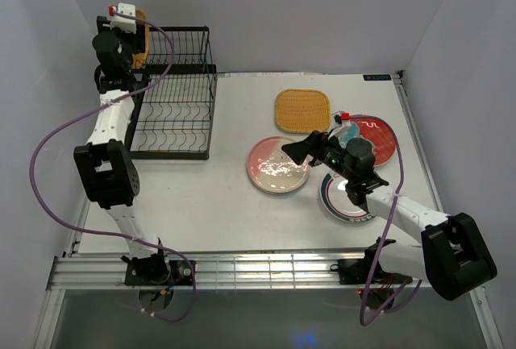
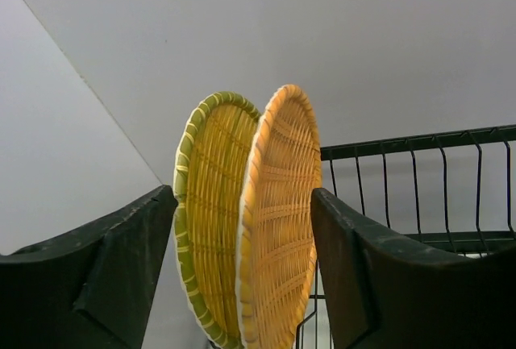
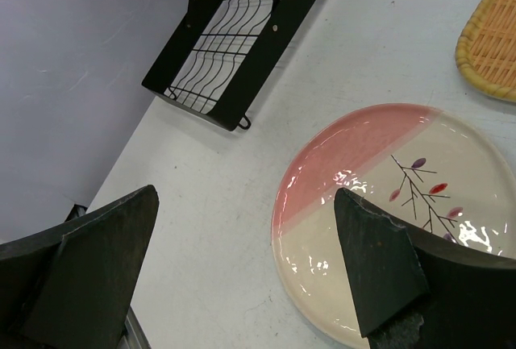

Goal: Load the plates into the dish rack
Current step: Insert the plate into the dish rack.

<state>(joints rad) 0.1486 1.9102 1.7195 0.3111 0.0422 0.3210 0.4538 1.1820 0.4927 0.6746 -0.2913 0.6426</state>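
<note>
The black wire dish rack (image 1: pixel 173 115) stands at the far left. Two woven plates stand on edge at its rear left: a yellow one with a green rim (image 2: pixel 205 220) and an orange one (image 2: pixel 278 220). My left gripper (image 1: pixel 129 33) is open, with one finger on each side of both plates (image 2: pixel 242 204) and not touching them. My right gripper (image 1: pixel 296 152) is open and empty, low over the right edge of the pink-and-white plate (image 1: pixel 276 168), which lies flat on the table and also shows in the right wrist view (image 3: pixel 363 155).
A yellow rounded-square woven plate (image 1: pixel 302 110) lies behind the pink-and-white one. A red plate (image 1: pixel 375 135) with a teal pattern lies to the right. A white plate with green rings (image 1: pixel 343 200) is partly under my right arm. White walls close in on three sides.
</note>
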